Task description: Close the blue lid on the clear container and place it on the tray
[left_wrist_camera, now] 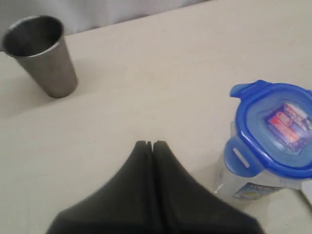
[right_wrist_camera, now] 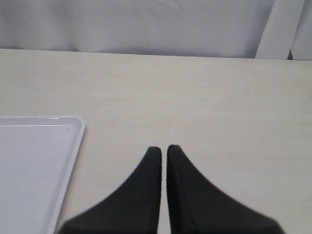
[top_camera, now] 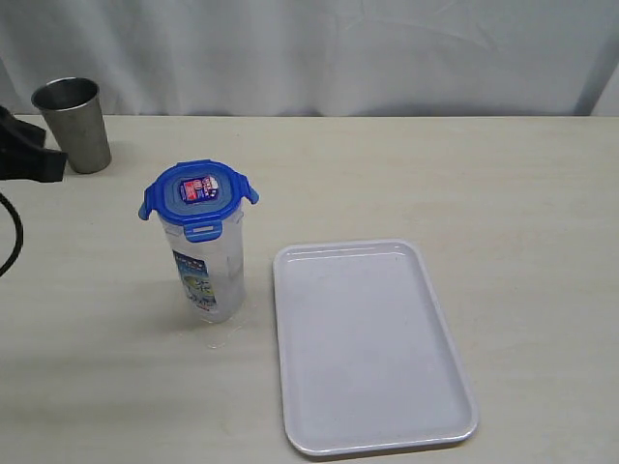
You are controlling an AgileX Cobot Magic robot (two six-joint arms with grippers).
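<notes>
The clear container (top_camera: 208, 275) stands upright on the table, just left of the white tray (top_camera: 368, 343). The blue lid (top_camera: 198, 190) with its red-and-white sticker rests on top of it. The front flap hangs down and the side flaps stick outward. In the left wrist view the lid (left_wrist_camera: 280, 126) and container (left_wrist_camera: 243, 183) lie off to one side of my left gripper (left_wrist_camera: 152, 144), which is shut, empty and apart from them. My right gripper (right_wrist_camera: 164, 148) is shut with only a thin slit between its fingers. It holds nothing and hovers over bare table beside the tray's corner (right_wrist_camera: 34, 165).
A grey steel cup (top_camera: 73, 123) stands at the back left, also seen in the left wrist view (left_wrist_camera: 44, 56). A black part of the left arm (top_camera: 24, 155) and a dark cable (top_camera: 12, 237) sit at the left edge. A white curtain backs the table.
</notes>
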